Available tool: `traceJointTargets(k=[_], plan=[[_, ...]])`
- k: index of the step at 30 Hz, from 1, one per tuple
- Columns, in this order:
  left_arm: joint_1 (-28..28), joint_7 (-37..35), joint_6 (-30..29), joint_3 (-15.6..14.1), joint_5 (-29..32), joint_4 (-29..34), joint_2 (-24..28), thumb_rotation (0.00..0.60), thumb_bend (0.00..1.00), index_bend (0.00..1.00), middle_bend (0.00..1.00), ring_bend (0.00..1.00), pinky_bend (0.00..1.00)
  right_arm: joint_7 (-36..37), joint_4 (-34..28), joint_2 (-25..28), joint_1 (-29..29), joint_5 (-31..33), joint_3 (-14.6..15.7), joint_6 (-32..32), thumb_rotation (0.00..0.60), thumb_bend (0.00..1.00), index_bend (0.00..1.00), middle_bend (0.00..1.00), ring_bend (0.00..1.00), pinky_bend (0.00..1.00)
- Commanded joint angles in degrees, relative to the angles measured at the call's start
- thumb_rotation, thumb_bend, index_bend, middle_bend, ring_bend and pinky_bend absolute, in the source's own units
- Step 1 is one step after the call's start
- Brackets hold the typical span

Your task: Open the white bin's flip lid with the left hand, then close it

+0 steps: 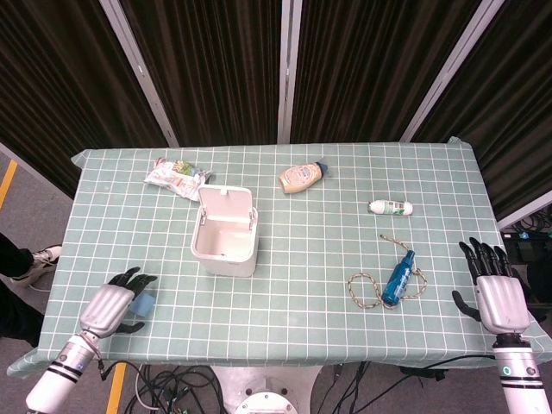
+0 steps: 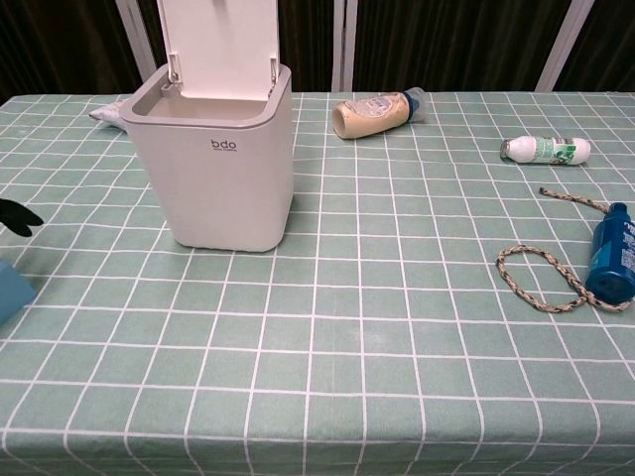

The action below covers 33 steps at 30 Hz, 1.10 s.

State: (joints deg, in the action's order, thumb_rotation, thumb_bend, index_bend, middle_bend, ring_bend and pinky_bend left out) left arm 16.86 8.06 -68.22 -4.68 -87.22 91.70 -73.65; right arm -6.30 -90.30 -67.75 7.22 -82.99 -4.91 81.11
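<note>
My left hand (image 1: 110, 308) sits low at the near left corner of the surface (image 1: 293, 285), fingers spread and holding nothing, a small light-blue block (image 1: 145, 301) lying between its dark fingers and thumb. In the chest view only a dark fingertip (image 2: 18, 216) shows at the left edge, above a corner of that block (image 2: 12, 289).

My right hand (image 1: 498, 294) is at the far right edge of the surface, palm down, fingers straight and apart, empty.

The white bin (image 1: 225, 233) stands upright left of centre on the green checked cloth, well apart from both hands. Its flip lid (image 2: 219, 45) is raised, standing up at the back edge and hinged to the rim, so the inside of the bin is open to view from above.

Behind the bin to the left lies a crumpled snack packet (image 1: 176, 176). Behind and to the right lies a beige squeeze bottle (image 1: 303, 178) on its side. Farther right is a small white bottle (image 1: 391, 207), also lying down. Nearer my right hand, a blue bottle (image 1: 400, 276) lies on a loop of braided rope (image 1: 366, 289).
</note>
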Motion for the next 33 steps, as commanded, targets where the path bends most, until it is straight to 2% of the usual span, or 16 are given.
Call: traceJointTargets(k=[1,9,15,21,28,33], plan=[[0.65,0.01,1.08,0.39,0.28,-1.65,-1.28,0.600,0.20,0.20,0.23,0.10,0.26,0.21,0.18,0.06,-0.03,0.08,-0.05,0.07,0.600,0.21,0.00,0.00,0.00,0.00],[0.89,0.28,2.43,0.41,1.28,-3.93,-2.75,0.600,0.24,0.24,0.27,0.15,0.34,0.83,0.50,0.30,-0.08,0.05,-0.02,0.22,0.600,0.21,0.00,0.00,0.00,0.00],[0.88,-0.05,2.81,0.32,1.53,-4.79,-3.38,0.600,0.27,0.29,0.30,0.22,0.47,0.73,0.57,0.06,0.01,0.10,0.06,0.06,0.600,0.22,0.00,0.00,0.00,0.00],[0.85,0.27,2.69,0.42,1.64,-5.24,-3.85,0.600,0.31,0.38,0.39,0.34,0.60,0.55,0.47,0.06,0.09,0.09,0.03,0.09,0.600,0.22,0.00,0.00,0.00,0.00],[0.41,1.66,0.39,0.90,0.83,-3.70,-2.82,0.600,0.34,0.45,0.46,0.40,0.65,0.63,0.55,-0.02,0.07,-0.01,0.10,0.21,0.600,0.22,0.00,0.00,0.00,0.00],[-0.35,2.96,-3.13,2.18,0.61,0.18,0.58,0.600,0.34,0.46,0.46,0.40,0.65,0.70,0.70,-0.02,0.00,0.16,0.08,0.27,0.600,0.22,0.00,0.00,0.00,0.00]])
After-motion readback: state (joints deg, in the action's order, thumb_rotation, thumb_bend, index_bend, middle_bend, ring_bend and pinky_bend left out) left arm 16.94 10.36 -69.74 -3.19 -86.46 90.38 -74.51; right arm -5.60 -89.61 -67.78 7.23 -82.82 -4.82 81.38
